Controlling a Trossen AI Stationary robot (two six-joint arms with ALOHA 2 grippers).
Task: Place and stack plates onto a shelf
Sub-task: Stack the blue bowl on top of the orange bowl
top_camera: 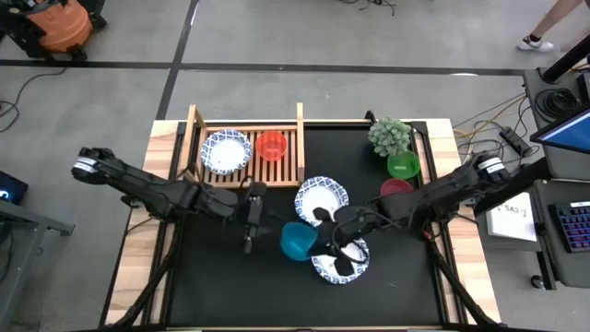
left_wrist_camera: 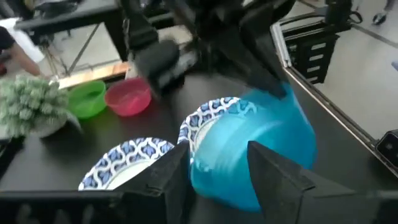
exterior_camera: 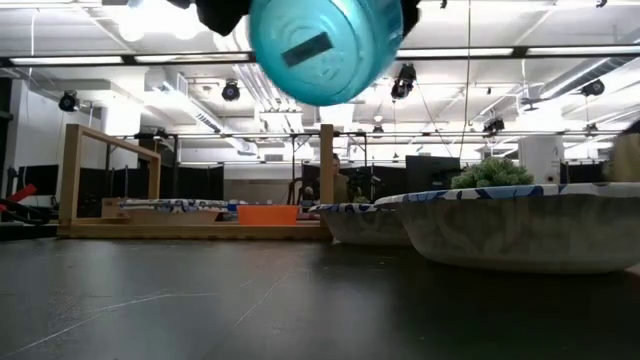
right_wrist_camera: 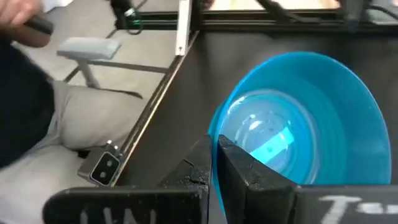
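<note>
One blue-rimmed plate (top_camera: 226,149) lies on the wooden shelf (top_camera: 194,138) next to a red bowl (top_camera: 271,145). A second plate (top_camera: 321,200) lies on the black table, and a third plate (top_camera: 339,265) lies nearer the front, partly under my right arm. My right gripper (top_camera: 320,238) is shut on a teal bowl (top_camera: 297,242), held in the air above the table (exterior_camera: 325,45). My left gripper (top_camera: 261,219) is open just left of the bowl, its fingers (left_wrist_camera: 168,180) apart from it. My right gripper pinches the teal bowl's rim (right_wrist_camera: 216,138), one finger inside the bowl and one outside. The fingers come from the table's right side, slanting down. The bowl is lifted clear of the table and tipped, its opening turned toward my right wrist.
A pink bowl (top_camera: 396,187), a green bowl (top_camera: 403,166) and a small potted plant (top_camera: 390,136) stand at the table's far right. The shelf's upright posts (exterior_camera: 70,175) rise at the far left. Bare black tabletop (top_camera: 221,286) lies at the near left.
</note>
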